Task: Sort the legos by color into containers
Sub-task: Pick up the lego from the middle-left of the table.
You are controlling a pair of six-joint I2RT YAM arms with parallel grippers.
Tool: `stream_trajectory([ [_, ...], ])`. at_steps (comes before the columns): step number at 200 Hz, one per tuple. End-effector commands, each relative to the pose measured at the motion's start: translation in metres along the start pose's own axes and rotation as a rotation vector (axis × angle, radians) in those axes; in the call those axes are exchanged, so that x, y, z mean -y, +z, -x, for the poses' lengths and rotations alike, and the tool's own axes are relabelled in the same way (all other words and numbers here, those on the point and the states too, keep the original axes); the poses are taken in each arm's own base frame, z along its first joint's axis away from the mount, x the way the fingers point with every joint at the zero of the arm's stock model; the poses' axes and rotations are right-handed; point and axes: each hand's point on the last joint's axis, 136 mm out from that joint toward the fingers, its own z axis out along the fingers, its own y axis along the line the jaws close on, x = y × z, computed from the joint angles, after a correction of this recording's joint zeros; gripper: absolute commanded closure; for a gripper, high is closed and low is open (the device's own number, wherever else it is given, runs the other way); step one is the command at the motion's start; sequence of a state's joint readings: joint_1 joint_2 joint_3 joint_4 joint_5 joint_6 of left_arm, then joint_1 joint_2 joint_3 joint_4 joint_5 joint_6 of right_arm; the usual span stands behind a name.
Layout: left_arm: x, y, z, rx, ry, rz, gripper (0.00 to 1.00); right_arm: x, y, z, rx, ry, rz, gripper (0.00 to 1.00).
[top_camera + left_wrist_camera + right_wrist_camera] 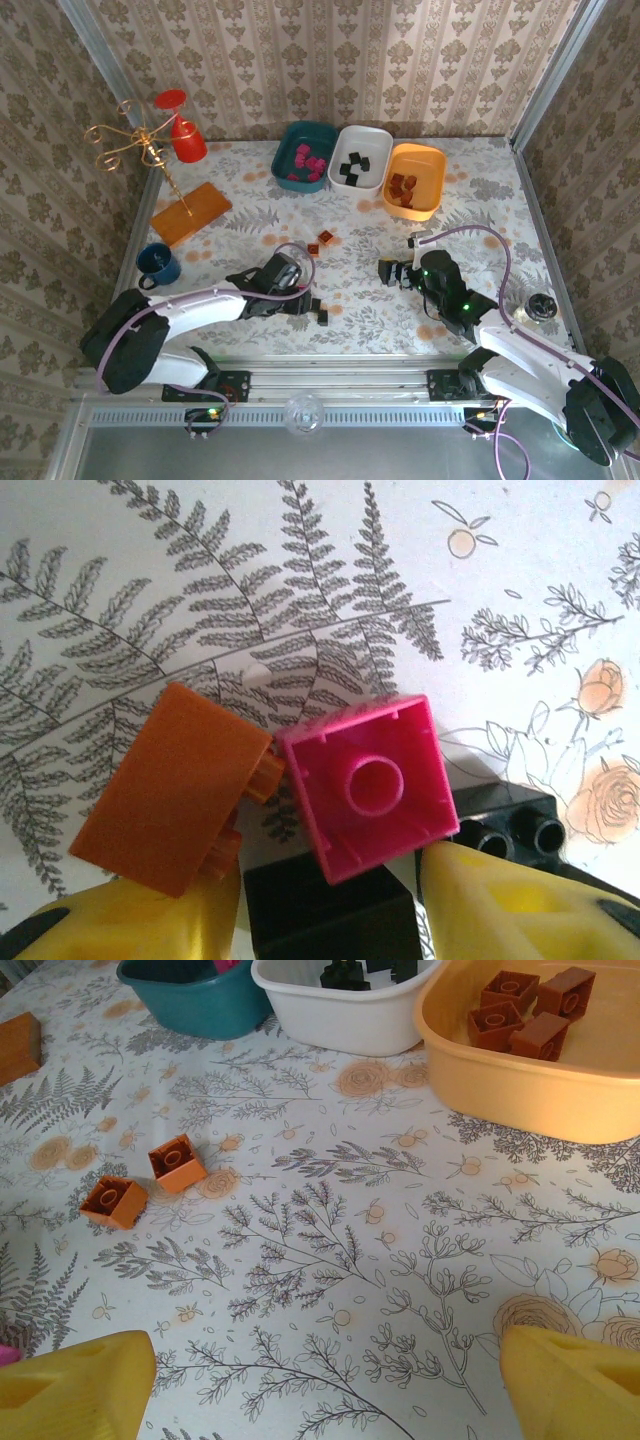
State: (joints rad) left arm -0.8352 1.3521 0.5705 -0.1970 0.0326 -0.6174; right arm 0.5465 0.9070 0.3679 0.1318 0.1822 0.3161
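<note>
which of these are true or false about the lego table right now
1. The teal tray holds pink bricks. True.
2. The white tray holds orange bricks. False: it holds black bricks.
3. Three loose orange bricks lie on the table, outside any tray. True.
4. The right claw is shut on a brick. False: it is open with nothing between its fingers.
5. The loose pink brick in the left wrist view lies studs up. False: its hollow underside faces the camera.
</note>
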Motion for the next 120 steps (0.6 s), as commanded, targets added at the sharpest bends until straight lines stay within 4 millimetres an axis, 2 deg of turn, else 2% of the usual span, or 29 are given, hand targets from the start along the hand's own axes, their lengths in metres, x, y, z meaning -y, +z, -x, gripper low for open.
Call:
stream_trajectory([
  [1,-0.004,0.0,0.01,0.019,0.011,0.036,0.5,-0.001,-0.003,0.017,0.044,-0.007,-0.018,0.1],
  [36,-0.006,-0.002,0.007,0.009,0.025,0.05,0.56,-0.001,-0.002,0.017,0.042,-0.008,-0.02,0.09],
  [61,0.002,-0.018,0.021,0.064,0.039,0.027,0.61,-0.001,0.0,0.016,0.035,-0.01,-0.021,0.09],
  [86,0.012,-0.046,0.056,0.199,0.06,-0.002,0.65,-0.001,-0.001,0.018,0.041,-0.009,-0.021,0.09],
  [120,0.032,-0.077,0.128,0.395,0.055,-0.079,0.67,-0.001,-0.002,0.019,0.047,-0.005,-0.019,0.09],
])
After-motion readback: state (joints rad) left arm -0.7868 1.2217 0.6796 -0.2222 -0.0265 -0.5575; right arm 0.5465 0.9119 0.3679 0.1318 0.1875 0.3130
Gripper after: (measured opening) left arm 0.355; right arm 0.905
